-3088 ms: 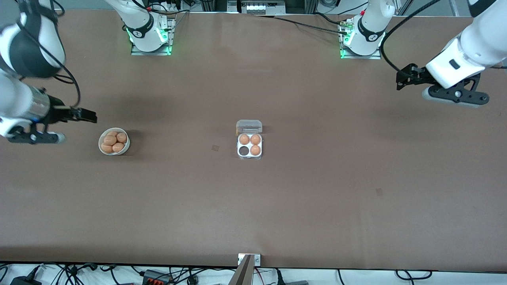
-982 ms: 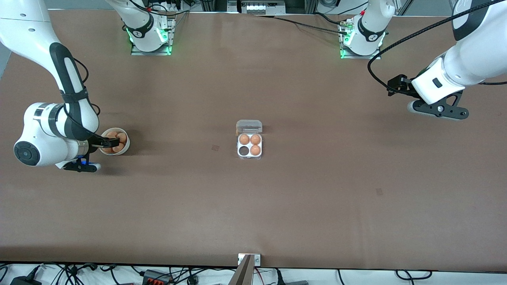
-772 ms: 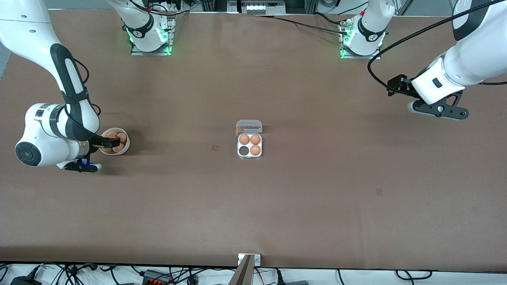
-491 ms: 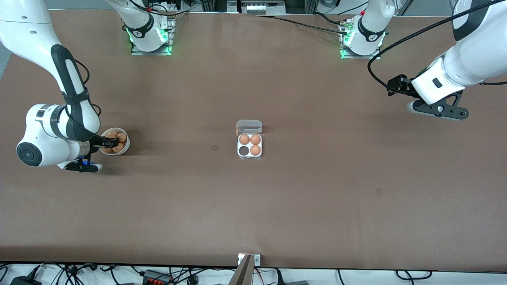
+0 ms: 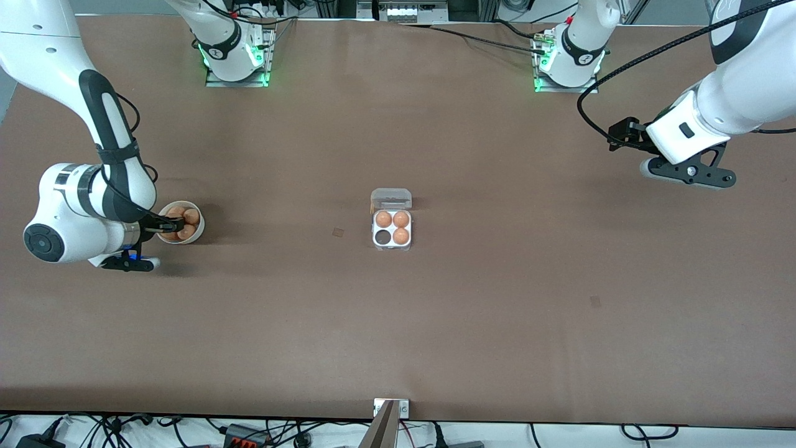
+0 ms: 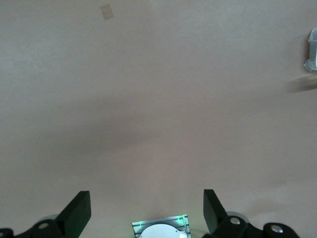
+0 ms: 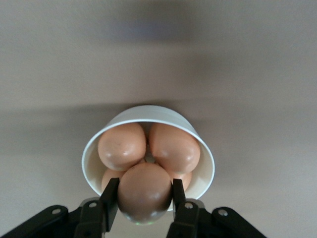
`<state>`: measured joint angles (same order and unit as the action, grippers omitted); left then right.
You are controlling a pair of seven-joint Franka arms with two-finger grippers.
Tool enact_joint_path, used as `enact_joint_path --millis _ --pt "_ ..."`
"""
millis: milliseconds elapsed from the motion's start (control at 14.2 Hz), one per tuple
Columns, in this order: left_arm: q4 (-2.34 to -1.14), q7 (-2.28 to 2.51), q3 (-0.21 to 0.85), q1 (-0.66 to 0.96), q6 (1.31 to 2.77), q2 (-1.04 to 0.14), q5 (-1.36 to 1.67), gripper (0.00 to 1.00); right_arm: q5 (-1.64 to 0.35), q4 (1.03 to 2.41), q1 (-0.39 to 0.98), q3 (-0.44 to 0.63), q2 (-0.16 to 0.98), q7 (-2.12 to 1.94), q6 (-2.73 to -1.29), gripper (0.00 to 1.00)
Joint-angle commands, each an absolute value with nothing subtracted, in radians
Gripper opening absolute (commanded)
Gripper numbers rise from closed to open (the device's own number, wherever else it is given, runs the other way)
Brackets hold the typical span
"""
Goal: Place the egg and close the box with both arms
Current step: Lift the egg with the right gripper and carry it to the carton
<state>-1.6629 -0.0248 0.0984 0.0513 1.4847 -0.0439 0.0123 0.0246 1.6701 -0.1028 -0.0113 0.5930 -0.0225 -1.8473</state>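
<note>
The right gripper (image 7: pixel 144 198) is clamping the egg (image 7: pixel 144 192) inside the white bowl (image 5: pixel 198 235), toward the right arm's end from the box (image 5: pixel 392 219), while the left gripper (image 6: pixel 147 210) is waiting spread wide over bare table (image 5: pixel 497 298).

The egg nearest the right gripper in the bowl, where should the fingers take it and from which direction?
Across its rounded middle, from above. The right gripper already clamps the egg that way; it sits topmost in the bowl, its flanks exposed.

High front camera faces both arms; wrist cameras look down close at table (image 5: pixel 472 323)
</note>
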Motion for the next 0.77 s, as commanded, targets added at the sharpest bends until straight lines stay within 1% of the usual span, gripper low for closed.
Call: enact_joint_path --millis 0,140,211,281,421,702 --pt "-1.624 -0.04 0.1 0.049 1.457 -0.058 0.003 1.0 0.015 1.533 -0.101 -0.035 0.581 -0.041 -1.696 0.15" --pt "-1.626 -0.04 0.098 0.049 1.457 -0.058 0.003 1.0 0.014 1.404 -0.081 -0.069 0.587 -0.04 -1.591 0.15" --pt "-1.625 -0.04 0.1 0.049 1.457 -0.058 0.005 1.0 0.015 1.373 -0.055 -0.086 0.591 -0.04 -1.586 0.15" --pt "-1.626 -0.04 0.1 0.049 1.457 -0.058 0.003 1.0 0.014 1.37 -0.023 -0.089 0.591 -0.037 -1.591 0.15" --pt "-1.625 -0.04 0.1 0.049 1.457 -0.058 0.005 1.0 0.011 1.37 0.07 -0.091 0.595 -0.018 -1.675 0.15" --pt "-1.626 -0.04 0.1 0.049 1.457 -0.058 0.003 1.0 0.011 1.365 0.245 -0.091 0.629 0.024 -1.799 0.15"
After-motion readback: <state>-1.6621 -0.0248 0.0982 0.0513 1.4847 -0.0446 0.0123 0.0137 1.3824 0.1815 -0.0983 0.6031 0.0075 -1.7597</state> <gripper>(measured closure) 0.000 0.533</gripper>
